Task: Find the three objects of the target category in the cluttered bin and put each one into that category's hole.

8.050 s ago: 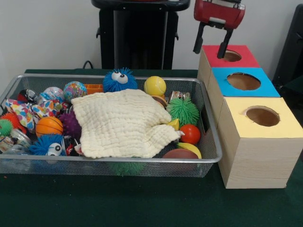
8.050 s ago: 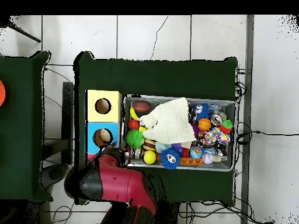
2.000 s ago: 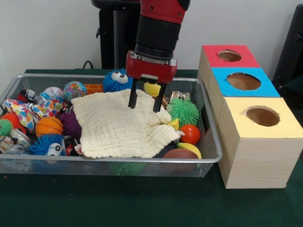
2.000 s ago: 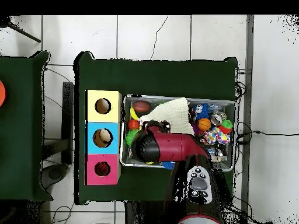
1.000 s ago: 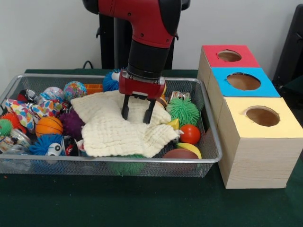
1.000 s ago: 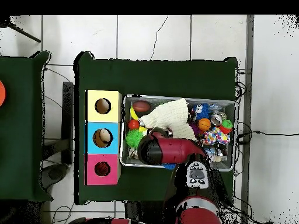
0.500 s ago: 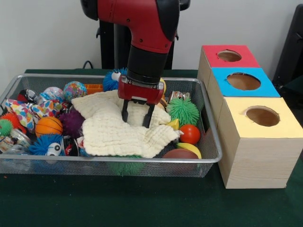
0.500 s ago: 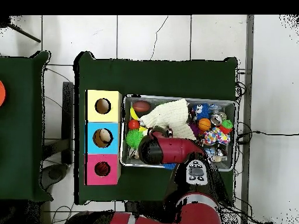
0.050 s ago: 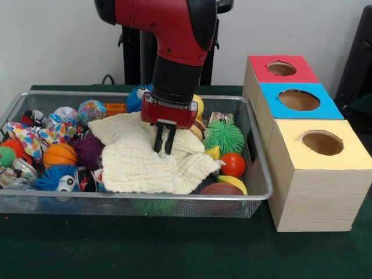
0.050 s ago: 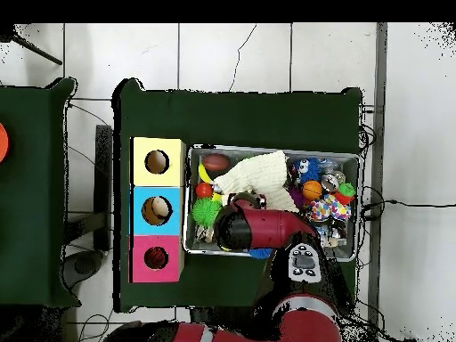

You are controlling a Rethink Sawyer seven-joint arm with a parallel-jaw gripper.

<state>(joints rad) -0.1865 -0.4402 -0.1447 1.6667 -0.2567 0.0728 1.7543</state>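
Cloth (image 9: 148, 157), cream and crumpled, lies over the middle of the wire bin (image 9: 263, 174), hiding the toys beneath; the gripper (image 9: 164, 146) has its fingers pinched together on a fold of it. Around it sit a green spiky ball (image 9: 225, 136), an orange-red ball (image 9: 233, 164) and a small basketball (image 9: 60, 155). Beside the bin stand three boxes with holes: red (image 9: 281, 70), blue (image 9: 298, 100), yellow (image 9: 321, 143).
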